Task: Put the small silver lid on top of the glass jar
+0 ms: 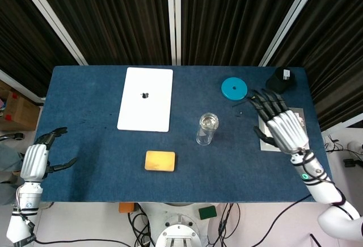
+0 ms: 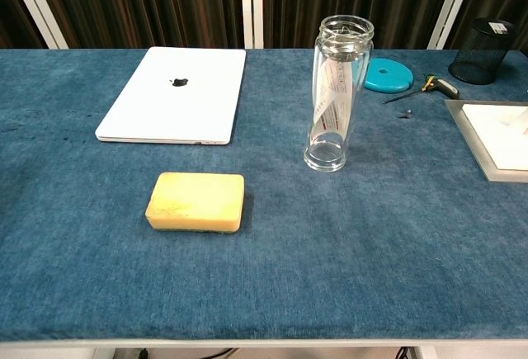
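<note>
The tall glass jar (image 1: 206,130) stands upright near the table's middle, and the chest view shows a paper label inside the jar (image 2: 337,95). From above, its mouth shows a pale round shape; I cannot tell whether that is the silver lid. My right hand (image 1: 282,125) hovers over the white tray (image 1: 302,116), well right of the jar, with fingers spread and nothing in it. My left hand (image 1: 35,160) hangs off the table's left edge, fingers apart and empty. Neither hand appears in the chest view.
A white laptop (image 1: 146,99) lies at the back left and a yellow sponge (image 1: 160,160) sits in front of it. A teal disc (image 1: 235,88), a small tool (image 2: 429,87) and a black mesh cup (image 1: 279,80) are at the back right.
</note>
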Tool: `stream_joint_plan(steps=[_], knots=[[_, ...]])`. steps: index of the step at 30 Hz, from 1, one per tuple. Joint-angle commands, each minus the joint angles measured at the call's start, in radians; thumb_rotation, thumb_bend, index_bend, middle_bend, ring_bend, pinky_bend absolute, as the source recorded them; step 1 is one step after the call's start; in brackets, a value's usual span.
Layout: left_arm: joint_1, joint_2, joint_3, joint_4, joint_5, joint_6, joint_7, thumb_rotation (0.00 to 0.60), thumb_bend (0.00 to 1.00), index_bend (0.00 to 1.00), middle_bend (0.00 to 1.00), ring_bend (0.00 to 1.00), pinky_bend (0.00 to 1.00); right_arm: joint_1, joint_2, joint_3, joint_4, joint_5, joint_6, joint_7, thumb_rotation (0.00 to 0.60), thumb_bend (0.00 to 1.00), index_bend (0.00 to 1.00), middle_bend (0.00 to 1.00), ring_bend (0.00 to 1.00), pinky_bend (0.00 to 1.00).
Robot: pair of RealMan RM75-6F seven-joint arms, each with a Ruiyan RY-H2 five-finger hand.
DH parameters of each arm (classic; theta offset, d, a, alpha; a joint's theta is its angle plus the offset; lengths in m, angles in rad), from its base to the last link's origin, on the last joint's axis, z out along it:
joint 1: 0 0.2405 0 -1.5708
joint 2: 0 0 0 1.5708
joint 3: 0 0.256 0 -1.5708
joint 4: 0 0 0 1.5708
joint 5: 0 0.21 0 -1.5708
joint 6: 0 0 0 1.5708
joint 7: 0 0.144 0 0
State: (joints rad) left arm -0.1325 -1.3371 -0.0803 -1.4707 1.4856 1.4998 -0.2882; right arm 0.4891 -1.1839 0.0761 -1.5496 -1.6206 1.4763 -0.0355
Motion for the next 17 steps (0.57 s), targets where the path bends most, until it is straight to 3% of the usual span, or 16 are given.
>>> stream_joint_plan(steps=[1,6,11,17], knots=[[0.018,0.014,0.002,-0.019,0.013,0.038,0.058,0.600,0.03,0.21,0.27,0.27,0.26,-0.150,-0.098,-0.043,0.156,0.089,0.095,0.047,0.600,0.32,0.00,0.00,0.00,0.00],[0.052,0.024,0.027,-0.032,0.060,0.111,0.192,0.600,0.03,0.18,0.24,0.26,0.25,-0.231,-0.150,-0.081,0.265,0.141,0.073,0.124,0.600,0.32,0.00,0.00,0.00,0.00],[0.094,0.050,0.084,-0.069,0.044,0.091,0.312,0.600,0.03,0.18,0.24,0.23,0.23,-0.250,-0.177,-0.117,0.294,0.129,0.007,0.157,0.600,0.32,0.00,0.00,0.00,0.00],[0.125,0.052,0.094,-0.060,0.044,0.114,0.296,0.600,0.03,0.18,0.22,0.21,0.23,-0.265,-0.187,-0.117,0.301,0.124,-0.018,0.156,0.600,0.32,0.00,0.00,0.00,0.00]])
